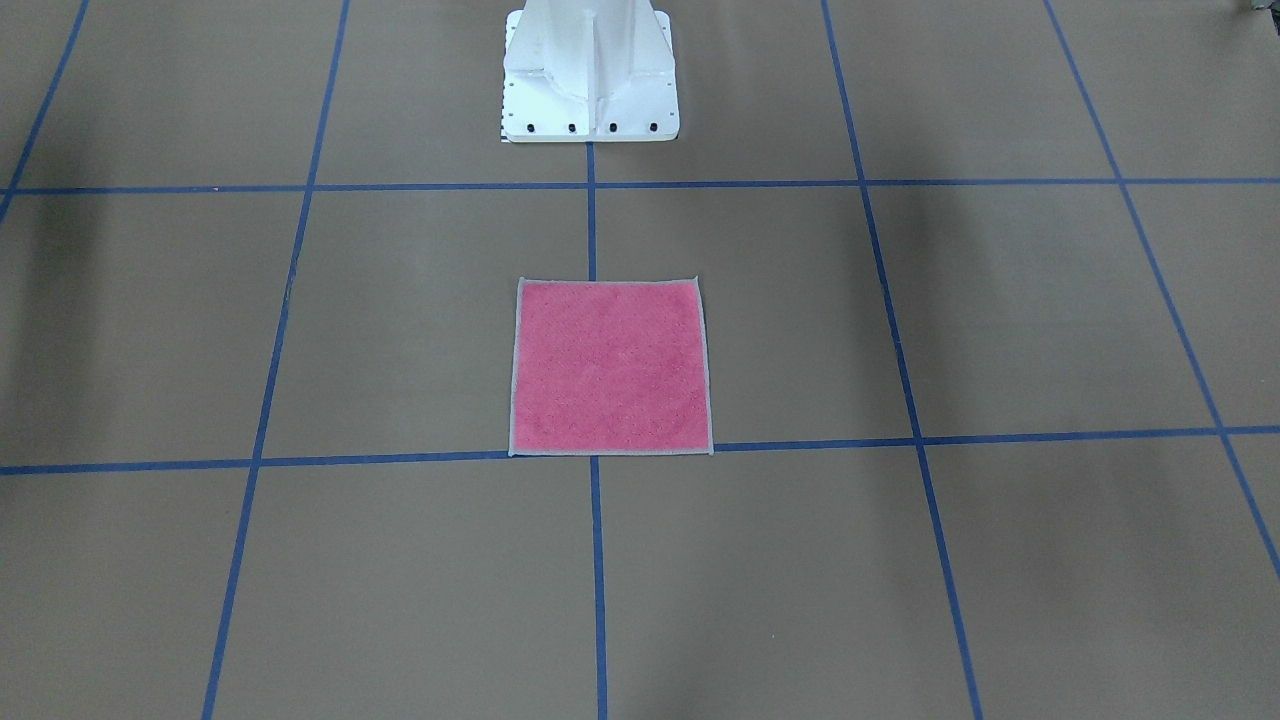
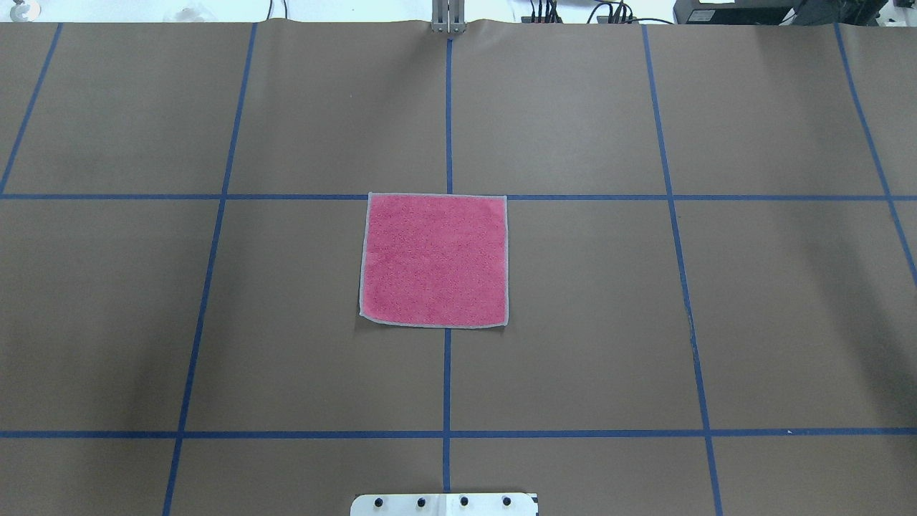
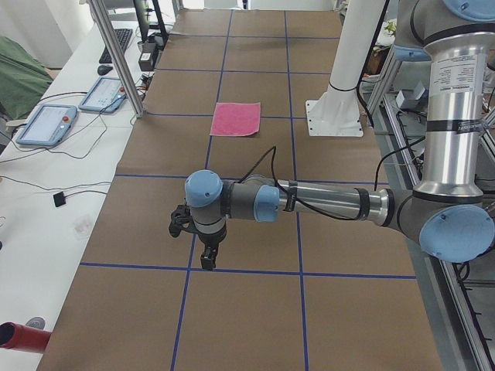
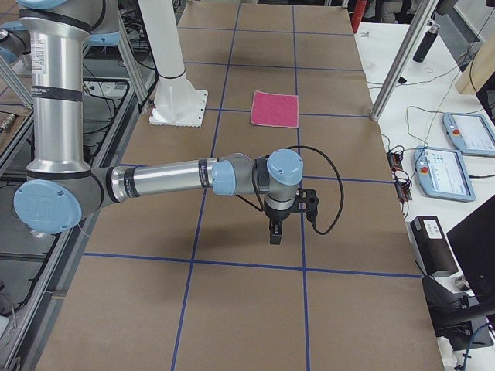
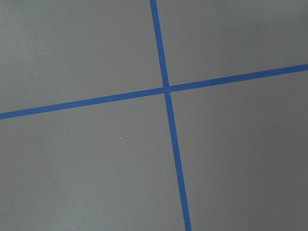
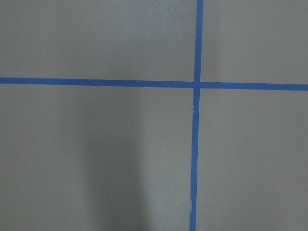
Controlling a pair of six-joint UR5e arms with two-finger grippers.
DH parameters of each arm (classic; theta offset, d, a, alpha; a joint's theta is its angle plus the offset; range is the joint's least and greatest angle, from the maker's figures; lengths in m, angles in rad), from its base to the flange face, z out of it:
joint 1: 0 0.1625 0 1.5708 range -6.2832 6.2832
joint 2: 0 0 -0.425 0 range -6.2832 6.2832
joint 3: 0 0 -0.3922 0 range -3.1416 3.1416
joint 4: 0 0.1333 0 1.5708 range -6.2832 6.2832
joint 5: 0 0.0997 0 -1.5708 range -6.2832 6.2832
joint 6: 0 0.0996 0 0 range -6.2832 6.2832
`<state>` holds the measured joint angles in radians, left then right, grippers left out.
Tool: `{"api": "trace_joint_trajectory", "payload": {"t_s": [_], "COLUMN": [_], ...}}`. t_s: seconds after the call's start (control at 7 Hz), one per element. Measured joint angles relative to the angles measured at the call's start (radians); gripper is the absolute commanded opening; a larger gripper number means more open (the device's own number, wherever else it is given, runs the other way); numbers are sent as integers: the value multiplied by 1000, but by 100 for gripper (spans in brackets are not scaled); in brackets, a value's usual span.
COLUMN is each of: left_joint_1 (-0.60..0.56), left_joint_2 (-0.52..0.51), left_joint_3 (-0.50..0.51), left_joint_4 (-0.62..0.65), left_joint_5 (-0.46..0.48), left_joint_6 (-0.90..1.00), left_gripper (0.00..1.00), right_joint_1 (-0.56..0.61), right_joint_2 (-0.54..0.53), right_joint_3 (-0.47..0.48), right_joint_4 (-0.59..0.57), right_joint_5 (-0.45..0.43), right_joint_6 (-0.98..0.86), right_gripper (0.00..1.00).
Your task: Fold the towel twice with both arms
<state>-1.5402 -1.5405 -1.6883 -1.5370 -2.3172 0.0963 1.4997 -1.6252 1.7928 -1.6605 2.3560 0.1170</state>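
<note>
Towel [image 1: 610,365] flat, pink face up, well apart from left pincer [image 3: 207,261] and right pincer [image 4: 274,235]; openness indiscernible.

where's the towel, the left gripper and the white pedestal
towel [image 2: 434,260], overhead view, middle of pink face
left gripper [image 3: 207,261], left side view, between fingers
white pedestal [image 1: 590,108], front-facing view, bolted foot

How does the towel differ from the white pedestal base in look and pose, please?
The towel is pink with a light grey edge; the pedestal base is white with dark bolts. The towel lies flat and unfolded; the base rises upright off the table. The towel sits mid-table; the base stands at the robot's side. Both straddle the same central blue tape line.
</note>
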Motion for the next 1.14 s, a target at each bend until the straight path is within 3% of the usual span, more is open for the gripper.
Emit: {"api": "trace_joint_trajectory", "payload": {"t_s": [0.71,1.14], "left_joint_1": [0,18], "left_joint_2": [-5,-108], "left_joint_3": [5,8], "left_joint_4": [-4,0], "left_joint_5": [5,13], "left_joint_6": [5,-3], "left_gripper": [100,100], "right_joint_1": [-1,-61], "right_joint_2": [11,169], "right_joint_3": [2,11], "right_joint_4": [4,-72], "right_joint_5": [1,0], "right_joint_6": [4,117], "right_gripper": [100,100]}}
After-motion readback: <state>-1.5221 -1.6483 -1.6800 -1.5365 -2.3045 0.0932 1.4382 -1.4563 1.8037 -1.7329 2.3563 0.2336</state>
